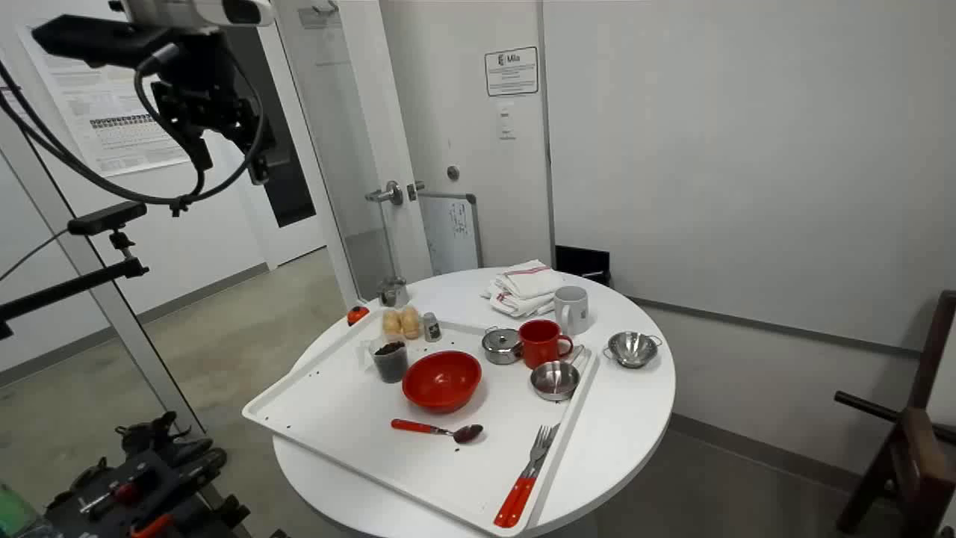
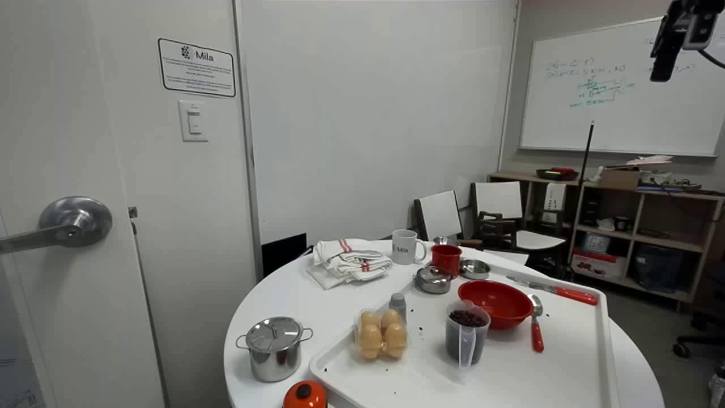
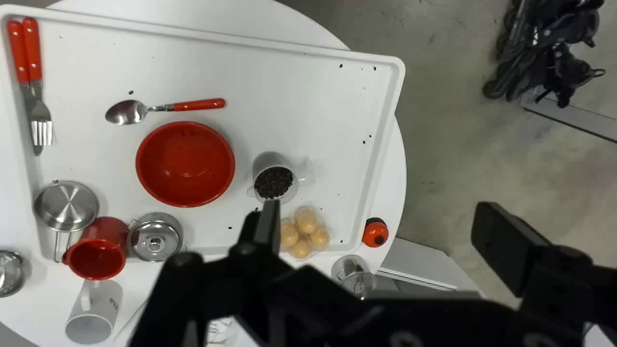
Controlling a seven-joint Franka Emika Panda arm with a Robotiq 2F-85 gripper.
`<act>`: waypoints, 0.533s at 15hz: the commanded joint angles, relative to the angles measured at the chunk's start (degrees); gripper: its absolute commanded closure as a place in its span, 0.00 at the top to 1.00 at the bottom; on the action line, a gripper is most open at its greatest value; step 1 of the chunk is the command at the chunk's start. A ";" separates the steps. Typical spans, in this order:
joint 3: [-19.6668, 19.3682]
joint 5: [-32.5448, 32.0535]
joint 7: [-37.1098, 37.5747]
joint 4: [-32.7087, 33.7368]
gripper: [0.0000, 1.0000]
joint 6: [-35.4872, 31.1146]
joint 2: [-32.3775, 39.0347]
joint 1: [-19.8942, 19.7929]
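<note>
Your gripper [image 1: 229,162] hangs high above the table [image 1: 620,418], its jaws spread wide with nothing between them, so it touches nothing and holds nothing. That height lets the wrist view take in most of what is set out below.

The clear cup [image 2: 467,334] of dark beans [image 3: 274,183] stands upright on the tray [image 3: 313,111], near the red bowl [image 3: 185,164] but apart from it. Its handle [image 3: 306,171] points away from the bowl, perhaps so you can grasp it from that side.

Near the cup sits a carton of eggs [image 2: 382,334], boxed likely because loose ones would roll. The spoon [image 3: 166,107] lies flat just beside the bowl; the fork [image 3: 34,67] and knife [image 3: 19,55] lie together along the tray's edge, presumably out of the way. Specks [image 3: 341,65] dot the tray, whose raised rim [image 3: 396,91] probably catches such spills.
</note>
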State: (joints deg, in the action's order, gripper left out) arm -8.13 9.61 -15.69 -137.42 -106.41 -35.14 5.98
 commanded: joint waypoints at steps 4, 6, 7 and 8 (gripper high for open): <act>0.89 0.55 -0.51 0.24 1.00 0.25 0.14 -1.15; 1.98 0.98 3.41 -0.37 1.00 -1.83 0.08 -2.18; 3.31 1.65 7.95 -0.80 1.00 -4.70 0.71 -3.14; 4.06 1.79 10.58 -0.76 1.00 -6.02 1.27 -3.65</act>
State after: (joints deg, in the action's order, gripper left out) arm -7.05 9.77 -12.28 -137.60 -108.19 -35.00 4.78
